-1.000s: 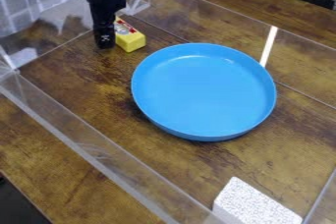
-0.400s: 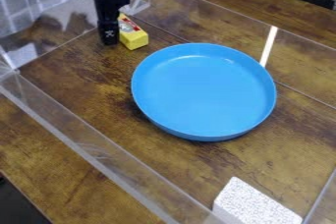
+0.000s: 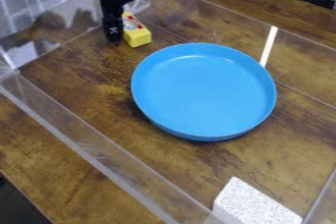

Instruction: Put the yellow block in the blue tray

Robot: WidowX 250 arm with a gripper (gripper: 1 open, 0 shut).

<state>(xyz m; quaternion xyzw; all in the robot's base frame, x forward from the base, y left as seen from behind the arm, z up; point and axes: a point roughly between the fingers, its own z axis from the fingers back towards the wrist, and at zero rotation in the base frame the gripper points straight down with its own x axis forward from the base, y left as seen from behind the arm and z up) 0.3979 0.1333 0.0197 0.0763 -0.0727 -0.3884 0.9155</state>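
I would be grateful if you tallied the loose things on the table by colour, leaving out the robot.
Yellow: 1, the block
Blue: 1, the tray
White: 1, the speckled block near the bottom edge
Total: 3

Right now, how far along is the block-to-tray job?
Early. The open gripper is already down at the yellow block, alongside it, with no clear grip visible. The block sits on the wood, outside the blue tray. Left: grip, lift, carry over, release in tray.
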